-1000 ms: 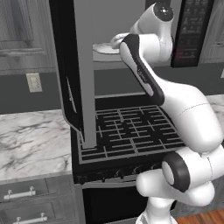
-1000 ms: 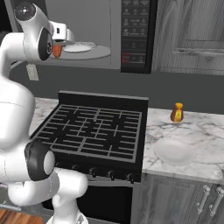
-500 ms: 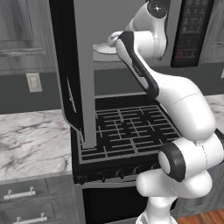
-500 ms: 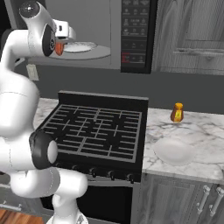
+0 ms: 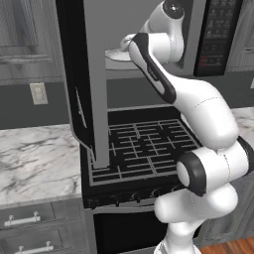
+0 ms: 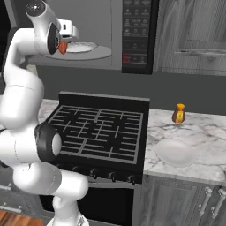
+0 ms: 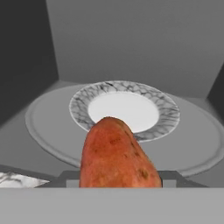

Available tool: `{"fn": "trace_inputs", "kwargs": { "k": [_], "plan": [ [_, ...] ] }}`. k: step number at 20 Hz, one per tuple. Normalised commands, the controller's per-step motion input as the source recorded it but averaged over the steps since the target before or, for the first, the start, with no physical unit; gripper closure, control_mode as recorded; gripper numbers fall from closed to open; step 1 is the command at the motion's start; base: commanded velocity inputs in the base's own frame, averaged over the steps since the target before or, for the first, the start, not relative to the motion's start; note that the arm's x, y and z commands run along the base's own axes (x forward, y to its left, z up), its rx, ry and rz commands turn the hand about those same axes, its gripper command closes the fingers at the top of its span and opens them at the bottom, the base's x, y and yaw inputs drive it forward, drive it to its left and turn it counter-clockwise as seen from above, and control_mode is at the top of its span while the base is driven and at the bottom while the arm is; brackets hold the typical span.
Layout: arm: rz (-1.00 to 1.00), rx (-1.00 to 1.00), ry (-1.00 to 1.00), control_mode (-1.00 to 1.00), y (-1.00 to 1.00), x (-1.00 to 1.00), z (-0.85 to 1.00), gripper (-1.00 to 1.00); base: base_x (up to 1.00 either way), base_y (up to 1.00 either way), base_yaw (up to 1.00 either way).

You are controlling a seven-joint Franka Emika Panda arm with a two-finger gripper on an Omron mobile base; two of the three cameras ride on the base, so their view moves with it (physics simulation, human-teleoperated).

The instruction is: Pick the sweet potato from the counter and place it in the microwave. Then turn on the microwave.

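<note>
Microwave (image 6: 110,55) mouth: raised claw (image 6: 66,44) grips sweet potato (image 7: 116,155).

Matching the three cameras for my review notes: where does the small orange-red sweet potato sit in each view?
Left base view: hidden behind the arm.
Right base view: small orange-red sweet potato, upper left, at the microwave's opening.
Hand view: bottom centre, held in the gripper.
Shared landmark: white round plate inside the microwave.

sweet potato (image 7: 117,157) base hidden, fingertips unseen

Arm reaches up high, hand (image 6: 63,46) clamped on the sweet potato (image 7: 117,155)
</note>
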Motion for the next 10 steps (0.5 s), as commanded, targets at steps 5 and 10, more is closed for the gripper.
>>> {"fn": "trace_inputs", "kwargs": {
  "k": [5,10],
  "plan": [
    [0.01,-0.01,0.0,-1.0,0.0,0.25,0.0,1.0,0.0,0.0,0.0],
    [0.01,-0.01,0.0,-1.0,0.0,0.28,-0.01,1.0,0.0,0.0,0.0]
  ]
}}
